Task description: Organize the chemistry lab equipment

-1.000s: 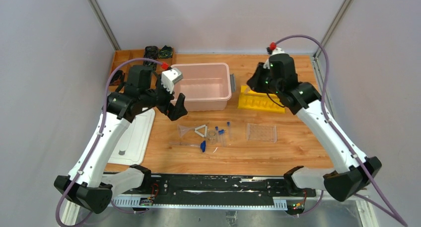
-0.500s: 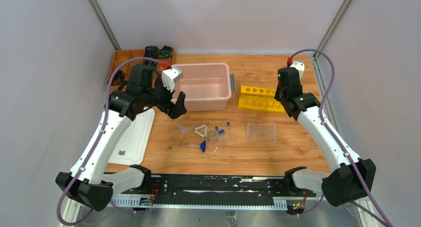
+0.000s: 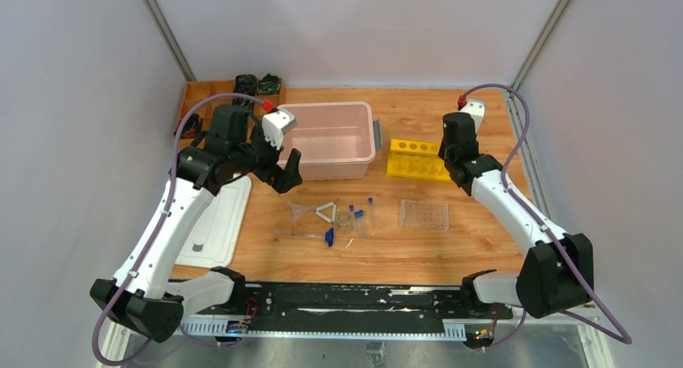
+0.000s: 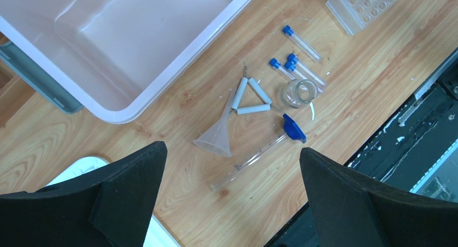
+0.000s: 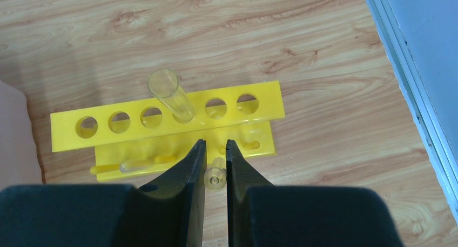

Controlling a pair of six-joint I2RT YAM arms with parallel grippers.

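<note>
The clear funnel (image 4: 216,136), white triangle (image 4: 249,97), tiny clear dish (image 4: 298,92), blue-capped tubes (image 4: 300,41) and blue-tipped rod (image 4: 259,155) lie together on the wood. The clear tube rack (image 3: 424,215) lies to their right. My left gripper (image 4: 231,149) is open and empty, high above the funnel (image 3: 301,212), by the pink bin (image 3: 326,155). My right gripper (image 5: 216,144) is shut on a clear tube (image 5: 215,177), seen end-on, over the near right part of a yellow rack (image 5: 65,120). Another clear tube (image 5: 170,95) stands tilted in that rack.
A white lid (image 3: 217,219) lies at the left edge. An orange compartment tray (image 3: 201,94) sits at the back left. The yellow rack (image 3: 415,160) stands right of the bin. A black rail (image 3: 346,299) runs along the front. A metal wall frame (image 5: 410,95) is close on the right.
My right arm swung from over the yellow rack's left end out to the back right, then came back to the rack's right end. The left arm hardly moved.
</note>
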